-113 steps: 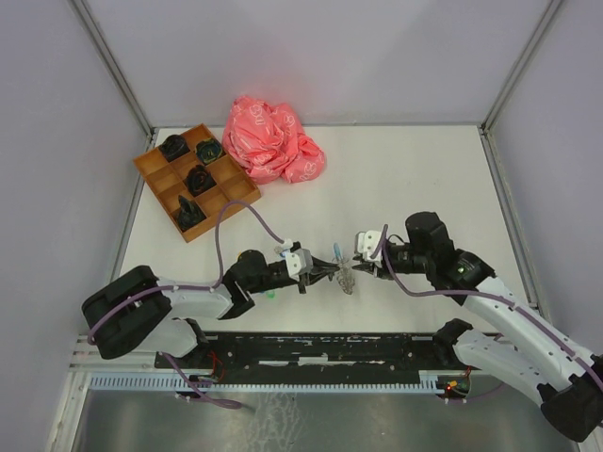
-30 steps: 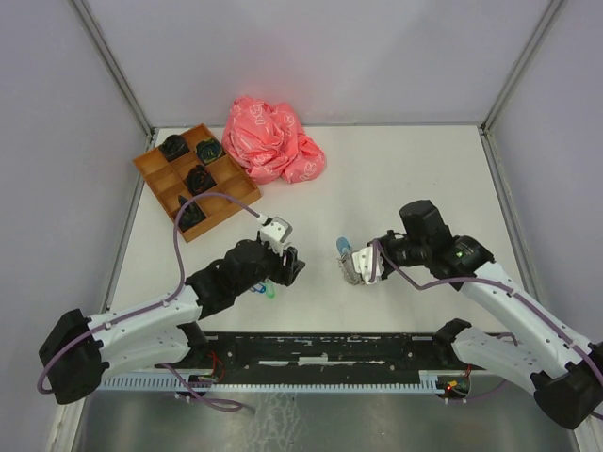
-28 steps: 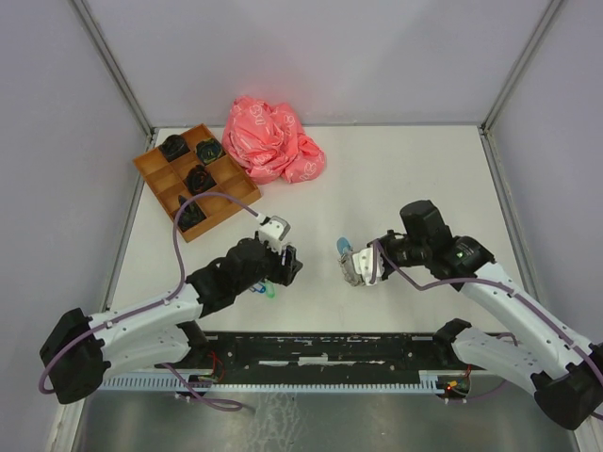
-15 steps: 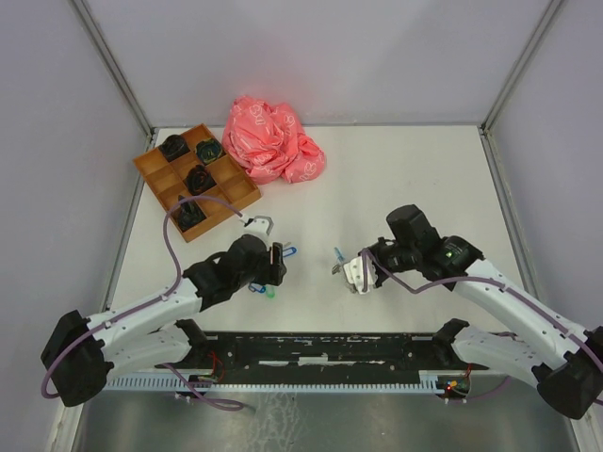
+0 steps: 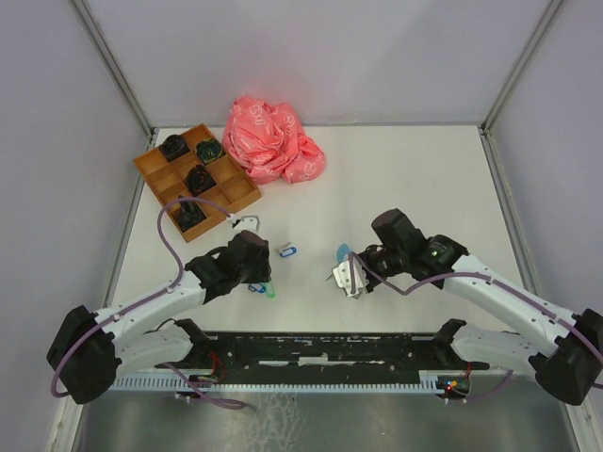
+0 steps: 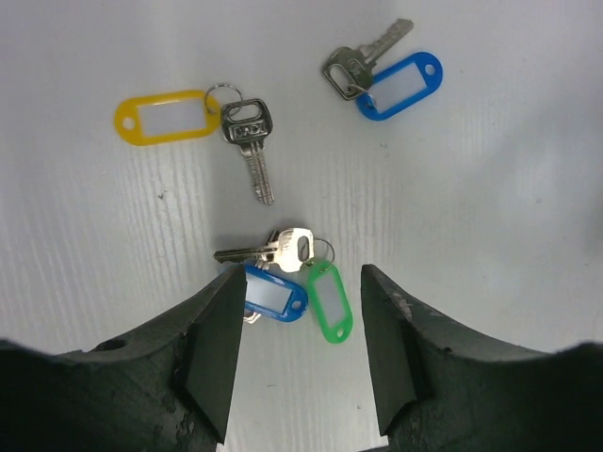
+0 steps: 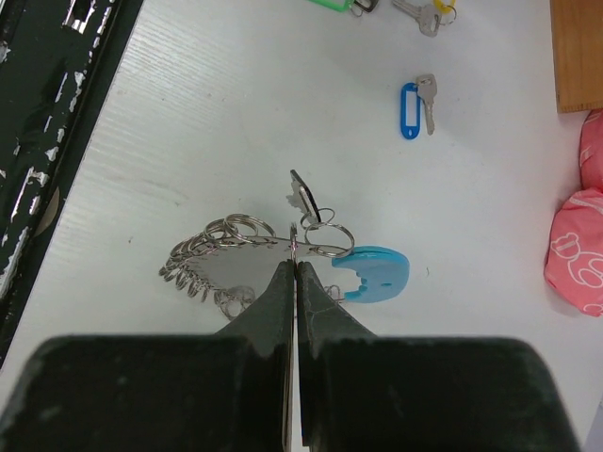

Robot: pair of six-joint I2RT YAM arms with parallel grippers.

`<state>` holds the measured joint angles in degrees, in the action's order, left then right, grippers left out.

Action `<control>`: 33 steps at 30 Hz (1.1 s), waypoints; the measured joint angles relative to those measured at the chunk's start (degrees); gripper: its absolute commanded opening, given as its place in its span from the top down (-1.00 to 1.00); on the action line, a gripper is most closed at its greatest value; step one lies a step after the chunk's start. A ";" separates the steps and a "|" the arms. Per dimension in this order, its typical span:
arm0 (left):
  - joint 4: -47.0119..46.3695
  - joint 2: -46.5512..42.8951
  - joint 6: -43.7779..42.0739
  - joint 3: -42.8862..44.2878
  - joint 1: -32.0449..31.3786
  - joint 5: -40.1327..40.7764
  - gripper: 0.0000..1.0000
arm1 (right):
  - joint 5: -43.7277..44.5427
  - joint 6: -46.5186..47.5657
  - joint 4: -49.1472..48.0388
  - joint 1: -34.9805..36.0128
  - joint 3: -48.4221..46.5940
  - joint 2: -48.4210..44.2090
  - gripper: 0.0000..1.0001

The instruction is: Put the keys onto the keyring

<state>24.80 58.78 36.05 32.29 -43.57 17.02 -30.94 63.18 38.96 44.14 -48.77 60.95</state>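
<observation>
Because the left claw (image 6: pixel 300 287) hangs spread over two keys (image 6: pixel 283 248) lying tangled on the tabletop (image 6: pixel 490 235) — blue and green tags (image 6: pixel 328 301) side by side — it may pinch both or knock them aside; the right claw (image 7: pixel 294 268), pinching the keyring (image 7: pixel 236 247) by its edge, could let it slip.
</observation>
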 measured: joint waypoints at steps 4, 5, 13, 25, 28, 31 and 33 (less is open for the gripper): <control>0.00 2.73 0.04 0.00 1.81 -0.35 -0.21 | 0.35 -0.59 -0.31 0.00 0.26 -0.46 0.99; 0.22 3.48 0.20 0.00 1.99 -0.63 -0.21 | 0.44 -0.76 -0.42 0.00 0.39 -0.68 0.99; 2.14 5.73 3.04 0.02 2.14 -5.90 -0.13 | 0.42 -1.40 -1.60 0.00 0.92 -1.11 0.99; -0.46 13.57 3.13 1.11 2.14 -13.44 0.35 | 0.37 -1.66 -2.36 0.00 1.79 -1.25 0.99; -2.25 14.45 3.13 1.22 2.14 -15.50 0.35 | 0.39 -1.68 -2.40 0.00 1.81 -1.33 0.99; -4.24 14.86 3.13 1.64 2.14 -17.16 0.29 | 0.42 -1.70 -2.47 0.00 1.88 -1.49 0.99; -5.20 14.86 3.13 2.08 2.14 -17.40 0.26 | 0.44 -1.79 -2.49 0.00 2.03 -1.70 0.99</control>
<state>19.59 73.65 39.18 34.37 -41.43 -0.38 -30.50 61.39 36.47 44.14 -46.74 59.24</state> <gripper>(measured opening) 0.345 0.015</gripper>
